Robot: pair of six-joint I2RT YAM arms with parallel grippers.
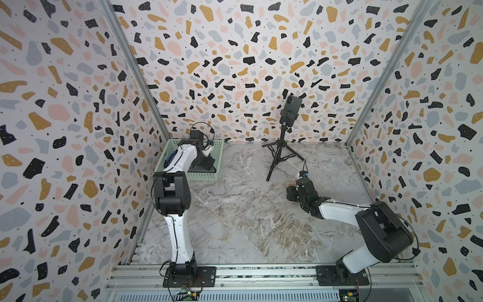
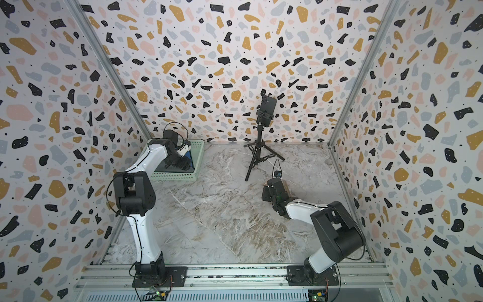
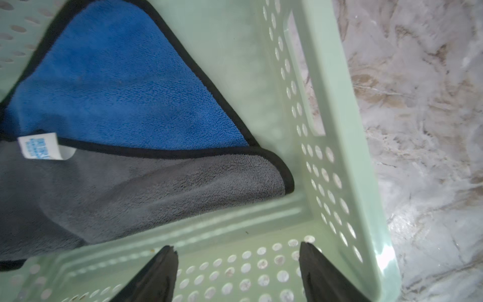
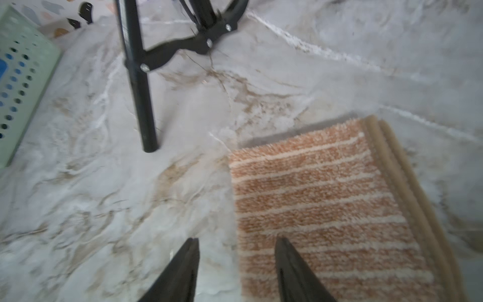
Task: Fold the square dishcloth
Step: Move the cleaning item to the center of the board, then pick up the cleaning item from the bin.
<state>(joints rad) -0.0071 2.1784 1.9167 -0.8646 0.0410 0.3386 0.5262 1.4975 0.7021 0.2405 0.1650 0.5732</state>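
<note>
Dishcloth [image 4: 326,209] flat on table [image 4: 104,183]; R hand [image 4: 237,240] open over its edge.

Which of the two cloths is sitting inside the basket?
The blue-and-grey cloth with black edging, inside the green basket; the orange striped cloth lies out on the marble table.

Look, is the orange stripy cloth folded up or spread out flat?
Folded. In the right wrist view the orange stripy cloth shows two tan hems running side by side along one edge, so one layer lies on another.
</note>
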